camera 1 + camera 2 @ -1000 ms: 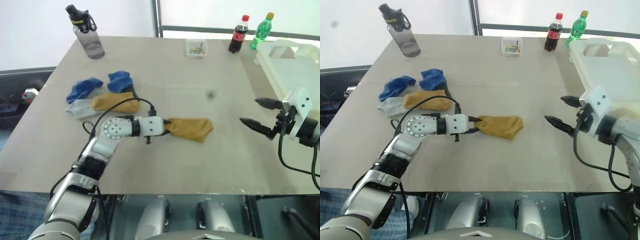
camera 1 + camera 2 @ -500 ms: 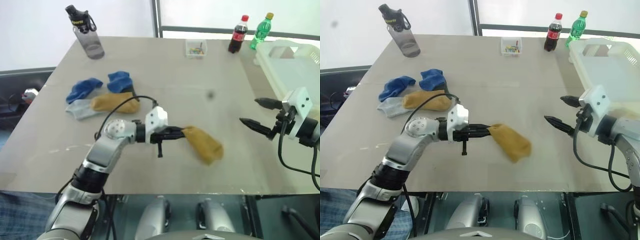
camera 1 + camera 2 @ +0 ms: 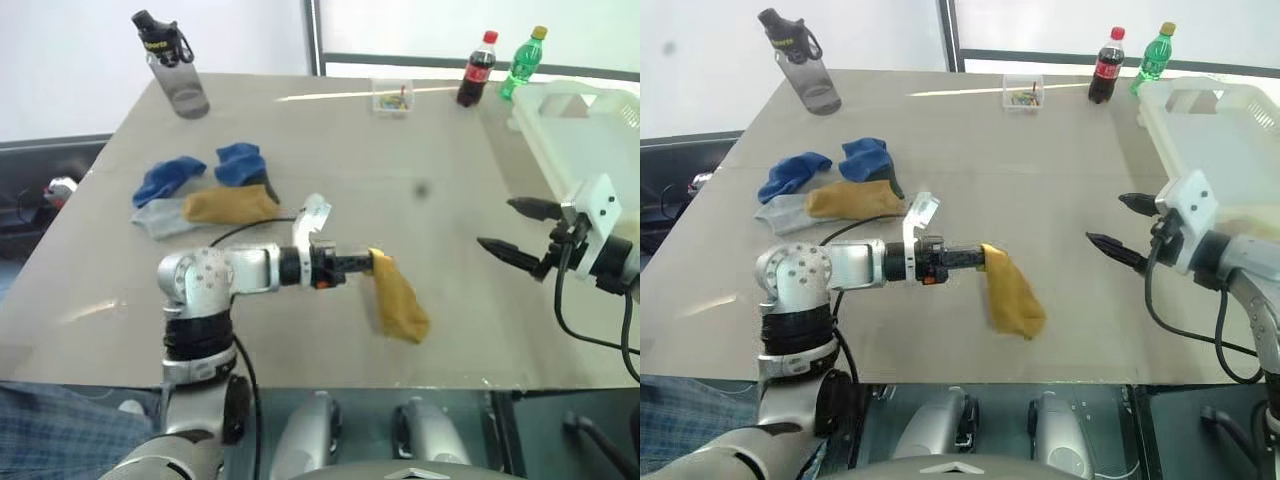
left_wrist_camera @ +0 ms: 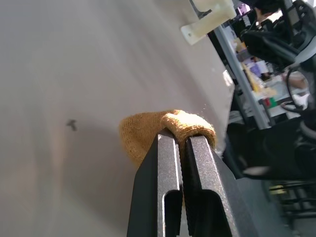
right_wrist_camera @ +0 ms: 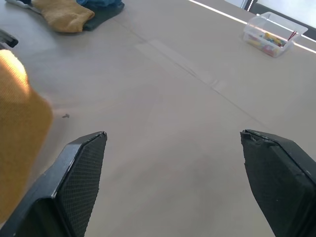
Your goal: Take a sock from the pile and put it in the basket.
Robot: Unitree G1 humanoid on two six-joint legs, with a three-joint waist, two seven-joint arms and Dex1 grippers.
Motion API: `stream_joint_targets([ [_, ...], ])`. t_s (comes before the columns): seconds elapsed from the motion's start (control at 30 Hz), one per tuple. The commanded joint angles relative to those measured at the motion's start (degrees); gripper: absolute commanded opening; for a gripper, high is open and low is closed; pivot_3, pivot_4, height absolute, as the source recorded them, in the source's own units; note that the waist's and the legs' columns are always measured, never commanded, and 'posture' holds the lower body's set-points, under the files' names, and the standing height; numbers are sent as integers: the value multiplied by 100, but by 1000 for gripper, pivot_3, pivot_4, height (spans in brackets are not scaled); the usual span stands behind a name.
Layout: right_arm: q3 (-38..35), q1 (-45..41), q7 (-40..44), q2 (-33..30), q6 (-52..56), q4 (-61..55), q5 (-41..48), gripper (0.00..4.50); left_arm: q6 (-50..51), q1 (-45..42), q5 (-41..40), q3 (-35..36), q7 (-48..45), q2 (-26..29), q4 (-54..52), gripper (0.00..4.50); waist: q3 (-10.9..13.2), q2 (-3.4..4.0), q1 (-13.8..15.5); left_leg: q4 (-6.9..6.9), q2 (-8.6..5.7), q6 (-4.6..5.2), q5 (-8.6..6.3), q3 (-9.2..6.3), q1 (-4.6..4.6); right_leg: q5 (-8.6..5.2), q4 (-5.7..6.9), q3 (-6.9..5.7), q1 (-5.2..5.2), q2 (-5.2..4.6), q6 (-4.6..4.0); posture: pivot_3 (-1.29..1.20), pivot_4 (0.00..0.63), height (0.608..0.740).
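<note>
A mustard yellow sock [image 3: 400, 305] hangs down over the table's front middle, pinched at its cuff by my shut left gripper [image 3: 368, 265], which points level toward the right. In the left wrist view the fingers [image 4: 168, 163] clamp the sock's folded edge [image 4: 143, 131]. The pile [image 3: 200, 190] of blue, grey and mustard socks lies at the table's left. My right gripper [image 3: 495, 224] hovers open and empty to the right of the hanging sock. Just behind it, the translucent white basket [image 3: 590, 130] stands at the table's right edge.
A grey water bottle [image 3: 170, 65] stands at the far left corner. A cola bottle [image 3: 478, 68], a green bottle [image 3: 523, 62] and a small clear box of colourful bits [image 3: 392, 97] line the far edge. Bare tabletop [image 3: 440, 180] lies between the grippers.
My left gripper has lifted the mustard sock off the table, rolled its wrist and drawn slightly right. The sock now dangles instead of lying flat. The right gripper has kept still.
</note>
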Motion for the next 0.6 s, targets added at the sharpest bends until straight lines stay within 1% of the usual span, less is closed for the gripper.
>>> stream_joint_targets([
  [0.03, -93, -69, 3, -44, -94, -120, 25, 4500, 77, -196, -415, 554, 994, -316, 553, 95, 0, 1, -3, 0, 0, 0, 0, 0, 1, 0, 0, 1, 0, -2, 0, 0, 150, 740],
  [0.23, -121, -15, -37, -26, -98, -166, 32, 4500, 77, -471, -796, 1246, 2880, -694, 1571, 95, 0, -1, 6, 0, -2, -1, 0, 2, -2, 0, -1, 2, -1, -27, 0, 0, 150, 740],
  [0.3, -130, 13, -46, -19, -100, -184, 33, 4500, 77, -551, -966, 1291, 3393, -638, 1874, 95, 0, -3, 18, 0, -4, -1, 0, 1, -2, 1, -1, 0, -1, -29, 0, 0, 150, 740],
  [0.43, -139, 87, -31, -11, -16, -318, 121, 4500, 77, -602, -1591, 1133, 4072, -432, 2220, 95, 0, -2, 8, 0, -4, -2, 1, 1, -2, 0, -1, 1, -1, -32, 0, 0, 150, 740],
  [0.6, -132, 164, -24, -4, 108, -545, 271, 4500, 77, -638, -2185, 1141, 4602, -407, 2366, 95, 0, -2, 9, 0, -5, -7, 3, 1, -2, 1, 0, 0, -2, -33, 0, 0, 150, 740],
])
